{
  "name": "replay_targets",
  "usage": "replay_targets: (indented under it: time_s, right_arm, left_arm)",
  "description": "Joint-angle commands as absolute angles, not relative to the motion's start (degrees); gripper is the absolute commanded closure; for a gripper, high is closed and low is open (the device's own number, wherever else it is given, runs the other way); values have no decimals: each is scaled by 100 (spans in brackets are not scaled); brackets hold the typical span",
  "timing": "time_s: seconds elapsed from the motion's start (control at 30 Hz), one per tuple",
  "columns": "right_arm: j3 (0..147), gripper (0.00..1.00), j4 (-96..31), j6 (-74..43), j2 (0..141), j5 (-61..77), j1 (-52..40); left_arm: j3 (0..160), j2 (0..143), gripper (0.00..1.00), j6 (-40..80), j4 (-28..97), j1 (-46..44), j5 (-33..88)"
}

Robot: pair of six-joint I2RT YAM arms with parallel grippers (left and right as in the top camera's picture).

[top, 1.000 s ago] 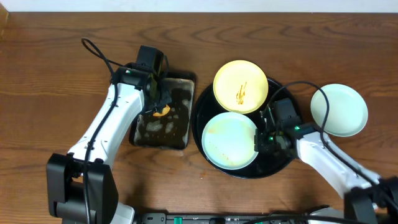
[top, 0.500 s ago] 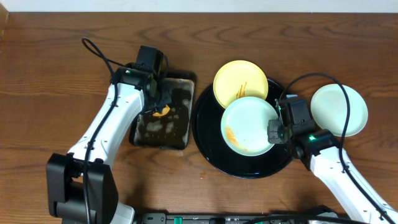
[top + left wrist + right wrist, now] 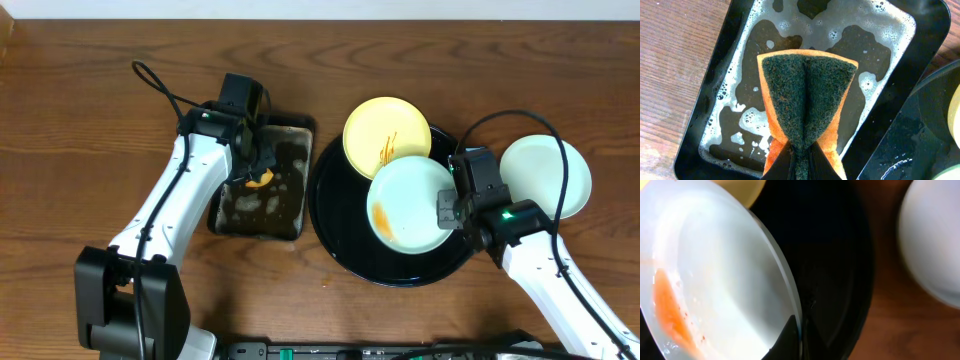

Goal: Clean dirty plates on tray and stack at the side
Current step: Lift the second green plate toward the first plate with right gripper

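While one pale mint-green round plate (image 3: 410, 203) hangs over the middle of the large round glossy black tray (image 3: 338, 240), an orange-brown sauce smear shows on its left half, so it is not clean yet. The right gripper (image 3: 447, 208) is clamped on this plate's right rim. In the right wrist view the fingers pinch the thin edge (image 3: 725, 280), with the tray dark beneath it. From above, the plate's upper edge overlaps the lower rim of the pale yellow round plate (image 3: 387, 138); whether the two touch I cannot tell. The yellow plate lies at the far side of the tray, its brown squiggles untouched.

Off the tray, on the brown wooden table (image 3: 80, 120) just to the right, sits a second mint-green plate (image 3: 545, 177). It shows no sauce from above, so I judge it to be washed and the start of the stack.

Further left, the left gripper (image 3: 255, 165) is closed on an orange sponge with a dark green scouring face (image 3: 807, 95), folded in its grip. It is held over the rectangular black pan of soapy water (image 3: 715, 85), which lies just beside the tray.

By my reckoning about a third is done. The held plate needs scrubbing, then the yellow one, and both must go onto the side plate.
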State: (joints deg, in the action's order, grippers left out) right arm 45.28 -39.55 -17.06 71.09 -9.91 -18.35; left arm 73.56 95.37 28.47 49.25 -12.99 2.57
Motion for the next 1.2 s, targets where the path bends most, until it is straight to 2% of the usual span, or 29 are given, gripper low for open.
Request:
replay_targets:
  time_s: [0.0,0.23,0.4,0.57,0.87,1.17]
  right_arm:
    - [4615,99,-4060,-2099,7046,-154,-1833]
    - [4611,99,-3896,-2659,7076,207,-1531]
    - [4611,99,-3642,-2655,7328,1293,-972]
    - [4611,99,-3647,-2497,7743,1988,-786]
    - [4613,99,-3225,-2169,7791,1951,-781]
    - [4613,99,-3262,-1793,7561,1275,-779]
  left_arm:
    - [7279,9509,92,2808,4943,-1282,139]
    - [7279,9509,92,2808,4947,-1282,141]
    - [7279,9509,92,2808,4969,-1282,141]
    - [7279,9509,92,2808,4967,-1282,141]
    - [7279,9509,92,2808,4969,-1282,141]
    - [7279,9509,92,2808,4967,-1282,141]
